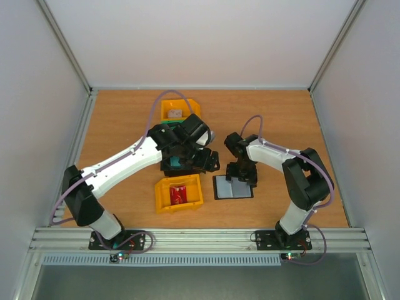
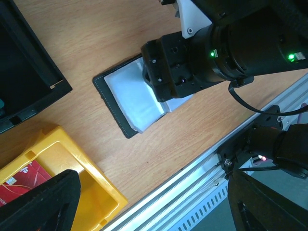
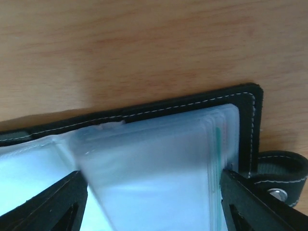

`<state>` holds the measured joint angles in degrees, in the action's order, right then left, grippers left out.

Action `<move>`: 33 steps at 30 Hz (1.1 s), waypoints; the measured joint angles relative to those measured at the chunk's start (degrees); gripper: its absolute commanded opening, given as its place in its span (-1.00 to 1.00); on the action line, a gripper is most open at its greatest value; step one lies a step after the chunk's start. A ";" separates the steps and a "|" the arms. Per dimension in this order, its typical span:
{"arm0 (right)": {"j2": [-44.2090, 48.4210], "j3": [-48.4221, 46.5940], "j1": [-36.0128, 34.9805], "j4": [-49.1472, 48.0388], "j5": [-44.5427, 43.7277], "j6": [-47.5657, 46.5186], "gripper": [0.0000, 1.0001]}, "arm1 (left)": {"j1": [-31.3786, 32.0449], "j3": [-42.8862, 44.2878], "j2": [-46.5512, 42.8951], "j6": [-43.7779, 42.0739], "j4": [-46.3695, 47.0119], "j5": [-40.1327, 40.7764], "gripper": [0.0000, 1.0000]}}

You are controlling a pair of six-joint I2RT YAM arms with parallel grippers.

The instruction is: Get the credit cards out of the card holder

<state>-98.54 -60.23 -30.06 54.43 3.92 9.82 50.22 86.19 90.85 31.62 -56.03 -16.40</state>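
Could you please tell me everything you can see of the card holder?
The card holder lies open and flat on the wooden table, beside the nearer yellow bin. Its cover is black, leather-like, with pale stitching and a snap tab. Inside is a stack of clear bluish plastic pockets, a teal edge showing among them. The right tool hangs over it, open, fingers either side of the pockets.

Wooden table (image 1: 119,125), near yellow bin (image 1: 161,195), far yellow bin (image 1: 166,112) holding perhaps a pale block, black bin (image 2: 24,67).
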 measured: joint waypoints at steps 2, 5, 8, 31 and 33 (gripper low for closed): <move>-0.15 1.44 -0.07 -0.92 -0.96 1.01 0.28 | 0.00 -0.42 -0.26 0.02 -0.09 0.24 0.69; 0.31 2.14 -0.07 -1.36 -2.19 2.47 -0.04 | 0.00 -0.61 -0.50 -0.09 -0.11 0.85 0.68; 1.38 2.86 -0.59 -1.51 -3.93 3.13 -0.25 | -0.02 -0.92 -0.76 -0.13 0.13 1.14 0.63; 12.63 5.40 6.86 1.27 0.11 -4.07 -0.87 | 2.80 -3.91 11.02 11.28 15.19 -6.91 0.99; 13.81 5.44 7.04 1.73 0.72 -4.39 -0.87 | 3.02 -5.20 12.00 13.42 17.55 -8.70 0.99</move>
<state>-84.73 -54.78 -23.03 56.16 4.64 5.43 53.23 80.99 102.85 45.04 -38.48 -25.10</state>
